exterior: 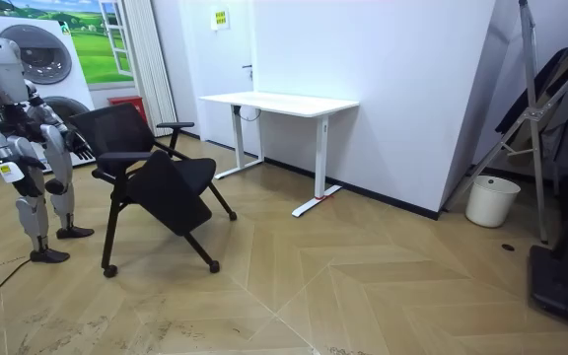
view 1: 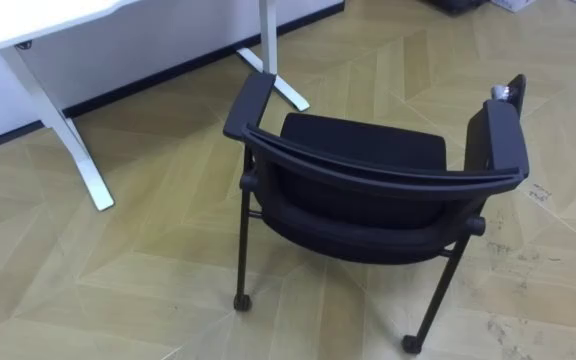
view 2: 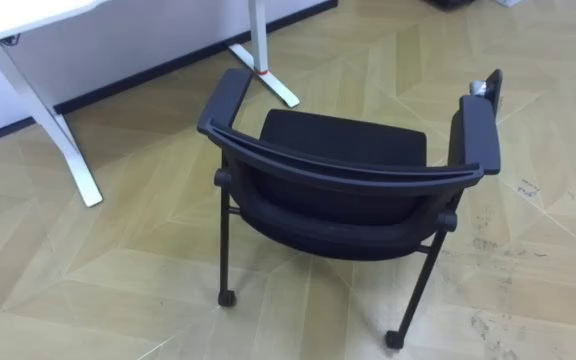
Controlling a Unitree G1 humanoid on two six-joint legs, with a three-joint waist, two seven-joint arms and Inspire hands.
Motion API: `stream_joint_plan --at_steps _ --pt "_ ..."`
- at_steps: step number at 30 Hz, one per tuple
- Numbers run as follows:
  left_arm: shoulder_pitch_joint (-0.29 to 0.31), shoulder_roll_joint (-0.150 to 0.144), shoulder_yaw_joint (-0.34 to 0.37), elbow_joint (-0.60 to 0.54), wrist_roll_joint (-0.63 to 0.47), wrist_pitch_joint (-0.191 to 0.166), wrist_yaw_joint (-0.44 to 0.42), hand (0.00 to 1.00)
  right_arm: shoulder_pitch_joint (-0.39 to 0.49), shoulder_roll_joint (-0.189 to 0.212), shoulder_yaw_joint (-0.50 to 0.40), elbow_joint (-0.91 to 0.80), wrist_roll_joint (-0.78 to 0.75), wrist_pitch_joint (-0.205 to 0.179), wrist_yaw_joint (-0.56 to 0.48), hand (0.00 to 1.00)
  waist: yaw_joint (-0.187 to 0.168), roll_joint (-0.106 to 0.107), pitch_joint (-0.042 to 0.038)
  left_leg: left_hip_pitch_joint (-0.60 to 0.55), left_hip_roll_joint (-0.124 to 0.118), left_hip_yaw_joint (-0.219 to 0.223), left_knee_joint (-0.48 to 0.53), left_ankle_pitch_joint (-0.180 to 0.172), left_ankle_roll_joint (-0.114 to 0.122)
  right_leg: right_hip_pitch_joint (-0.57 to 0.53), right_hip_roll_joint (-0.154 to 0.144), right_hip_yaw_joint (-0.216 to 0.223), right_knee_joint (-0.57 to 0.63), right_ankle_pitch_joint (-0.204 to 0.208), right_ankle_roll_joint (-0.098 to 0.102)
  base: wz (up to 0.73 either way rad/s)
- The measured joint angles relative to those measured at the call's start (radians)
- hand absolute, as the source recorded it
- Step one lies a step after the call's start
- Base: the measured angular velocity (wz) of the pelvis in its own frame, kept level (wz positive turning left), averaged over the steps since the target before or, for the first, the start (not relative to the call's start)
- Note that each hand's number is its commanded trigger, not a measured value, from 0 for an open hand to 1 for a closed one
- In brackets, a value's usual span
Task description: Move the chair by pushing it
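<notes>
Your black mesh-backed armchair on thin black metal legs (view 1: 368,190) stands on the pale wood-patterned floor (view 1: 118,290), a little out from the white surface on white metal legs (view 1: 58,120). Its back is turned to you and its seat faces roughly toward that surface.

Judge it light and easy to roll. Small castors (view 1: 241,300) show under the rear legs, so it should glide on the smooth floor, though it may swing off line if you push off-centre. The frame looks stiff, but the mesh will likely give, so don't press there.

Take it on the curved top rail (view 1: 368,172) of the back, 1 hand toward each end, or on the 2 padded armrests (view 1: 249,100). Keep the push level, because a hard shove up high could tip it toward the surface.

In the room view the robot stands behind the chair, on the side away from the surface. Its left hand (exterior: 55,185) and right hand (exterior: 10,176) are low by its body and apart from the chair. You cannot tell there whether the fingers are curled or straight.
</notes>
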State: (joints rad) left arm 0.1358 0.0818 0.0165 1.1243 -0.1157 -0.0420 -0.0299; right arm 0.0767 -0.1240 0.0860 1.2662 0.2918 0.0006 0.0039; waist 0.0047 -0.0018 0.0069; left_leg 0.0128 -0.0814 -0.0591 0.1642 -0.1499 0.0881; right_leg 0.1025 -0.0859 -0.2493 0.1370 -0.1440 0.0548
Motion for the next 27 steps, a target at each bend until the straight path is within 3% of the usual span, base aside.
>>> stream_joint_plan --at_steps 8,18,23,27 --pt "0.002 -0.001 0.005 0.006 0.010 -0.002 0.039 0.00 -0.006 0.002 -0.011 0.015 -0.007 0.001 -0.008 0.00 -0.001 -0.003 0.0038 0.015 0.000 -0.001 0.000 -0.003 0.001 0.013 0.000 0.005 -0.001 0.000 0.000 -0.01" --pt "0.020 0.001 0.037 0.005 0.009 -0.001 0.105 0.00 0.005 0.003 -0.070 0.023 0.022 0.007 -0.026 0.00 -0.004 -0.005 0.0023 0.019 -0.001 -0.002 0.001 -0.006 0.002 0.018 0.001 0.016 -0.002 -0.001 0.001 0.00" --pt "0.030 0.000 0.043 -0.001 0.008 0.003 0.130 0.00 0.008 0.003 -0.069 0.024 0.027 0.020 -0.048 0.00 0.002 -0.007 -0.0022 0.019 -0.001 -0.002 0.002 -0.008 0.001 0.017 0.002 0.026 -0.002 -0.001 0.002 0.00" --pt "0.047 0.002 0.063 -0.001 0.021 0.021 0.171 0.00 0.014 0.004 -0.069 0.022 0.027 0.023 -0.060 0.00 0.002 -0.006 -0.0039 0.025 -0.001 0.000 0.001 -0.008 0.002 0.021 0.002 0.028 -0.002 -0.001 0.002 0.00"
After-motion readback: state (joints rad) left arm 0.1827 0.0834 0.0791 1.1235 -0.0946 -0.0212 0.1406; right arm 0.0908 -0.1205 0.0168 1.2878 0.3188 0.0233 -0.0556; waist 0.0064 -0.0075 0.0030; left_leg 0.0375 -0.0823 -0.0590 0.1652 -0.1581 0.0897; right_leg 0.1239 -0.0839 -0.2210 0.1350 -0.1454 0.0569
